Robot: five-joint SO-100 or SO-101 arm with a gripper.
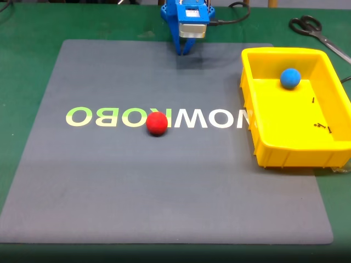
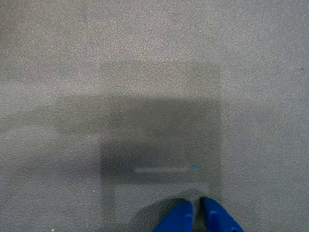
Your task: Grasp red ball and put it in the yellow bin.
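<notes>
At the far edge of the grey mat (image 1: 164, 192), in the fixed view, my hand (image 1: 184, 52) hangs point-down from my blue arm (image 1: 185, 16), its tips just over the mat's top border. In the wrist view my hand (image 2: 197, 212) shows as two blue fingertips (image 2: 176, 218) pressed nearly together with only a thin slit between them, holding nothing, above pebbled grey mat and my own blocky shadow.

The red ball (image 1: 157, 123) sits near the middle of the mat, resting on the pale lettering (image 1: 156, 118) printed across it, well apart from my hand. The yellow bin (image 1: 263, 137) stands at the mat's right side in the fixed view, its near wall overhanging the mat's edge region. Inside it a blue ball (image 1: 290, 78) lies toward the far wall, and a few small dark specks (image 1: 322, 127) lie on its floor; I cannot tell what they are. A pair of scissors (image 1: 315, 30) lies on the green surface (image 1: 27, 33) beyond the bin.
</notes>
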